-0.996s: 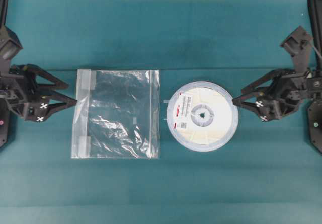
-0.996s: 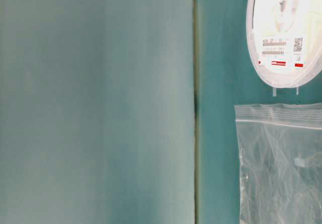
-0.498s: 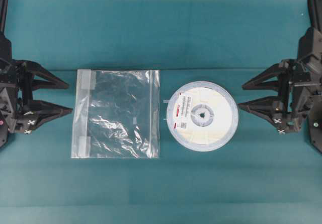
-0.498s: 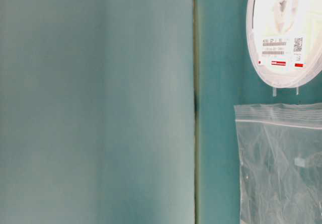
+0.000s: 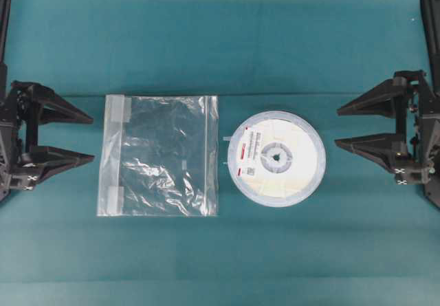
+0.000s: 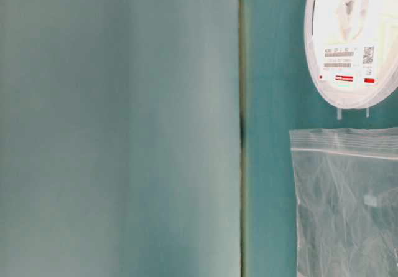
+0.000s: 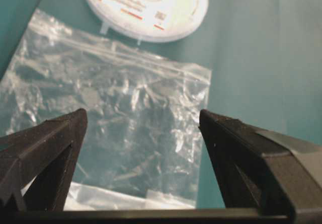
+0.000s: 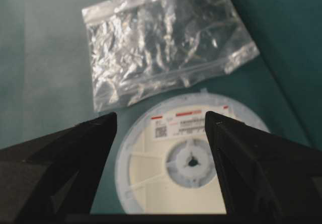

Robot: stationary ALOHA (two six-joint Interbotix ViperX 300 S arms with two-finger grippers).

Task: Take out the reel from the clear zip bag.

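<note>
Teal cloth covers the worktop (image 5: 220, 45), and the two task things lie flat on it side by side. The reel (image 5: 276, 158) is a round white disc with a cream middle, a grey hub and a white label with a red stripe. It lies outside the clear zip bag (image 5: 159, 156), just beside the bag's zip edge, with a thin gap between them. The bag is crinkly, with white tape patches on the edge away from the reel. The left gripper (image 5: 88, 139) is near the bag's taped edge, not touching it, and its fingers are wide apart with nothing between them. The right gripper (image 5: 340, 127) is near the reel, apart from it, and its fingers are also spread wide and hold nothing.
</note>
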